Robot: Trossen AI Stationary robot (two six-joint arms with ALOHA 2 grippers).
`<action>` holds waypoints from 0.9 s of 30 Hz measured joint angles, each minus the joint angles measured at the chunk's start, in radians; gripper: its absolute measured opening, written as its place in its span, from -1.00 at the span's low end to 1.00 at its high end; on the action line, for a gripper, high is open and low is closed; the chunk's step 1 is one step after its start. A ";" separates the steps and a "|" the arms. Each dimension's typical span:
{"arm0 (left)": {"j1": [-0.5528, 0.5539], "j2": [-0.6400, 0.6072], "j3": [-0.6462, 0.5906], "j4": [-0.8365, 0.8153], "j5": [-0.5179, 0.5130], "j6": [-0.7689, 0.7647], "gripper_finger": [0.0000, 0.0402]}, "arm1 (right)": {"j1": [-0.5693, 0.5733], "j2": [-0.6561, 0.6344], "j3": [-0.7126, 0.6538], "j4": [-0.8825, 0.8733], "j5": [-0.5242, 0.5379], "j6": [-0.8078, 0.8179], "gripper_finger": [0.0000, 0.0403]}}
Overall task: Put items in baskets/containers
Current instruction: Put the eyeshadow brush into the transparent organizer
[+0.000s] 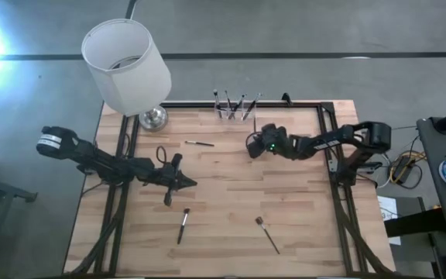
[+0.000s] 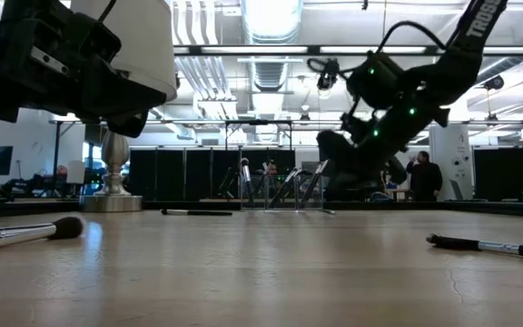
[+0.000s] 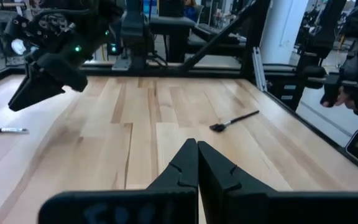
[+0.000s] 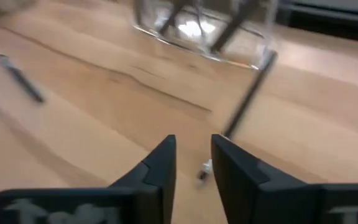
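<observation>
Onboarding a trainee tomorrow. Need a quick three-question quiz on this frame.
1. True or false: the left hand is shut.
2. Which is nearer the holder? A: left hand. B: right hand.
3. Fill in: just ahead of the open right hand lies a ___.
Key: 1 true. 2 B. 3 brush.

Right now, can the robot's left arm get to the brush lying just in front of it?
Probably yes. The left gripper hovers shut close to the brush near the table's front edge, with only bare wood between them. It would need to open its fingers first.
</observation>
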State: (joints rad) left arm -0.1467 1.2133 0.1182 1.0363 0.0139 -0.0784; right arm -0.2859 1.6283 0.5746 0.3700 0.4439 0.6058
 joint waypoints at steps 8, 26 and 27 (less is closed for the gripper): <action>0.001 0.000 0.001 -0.003 0.000 0.000 -1.00 | -0.003 0.098 0.054 -0.028 0.029 0.024 -0.36; 0.000 0.000 0.001 -0.032 -0.046 -0.015 -1.00 | 0.004 0.191 0.127 -0.164 0.086 -0.003 -0.81; 0.001 0.000 0.001 -0.036 -0.061 -0.029 -1.00 | 0.008 0.186 0.127 -0.180 0.086 -0.015 -0.86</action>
State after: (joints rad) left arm -0.1459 1.2133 0.1196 1.0002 -0.0466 -0.1074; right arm -0.2783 1.8139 0.7021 0.1896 0.5299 0.5912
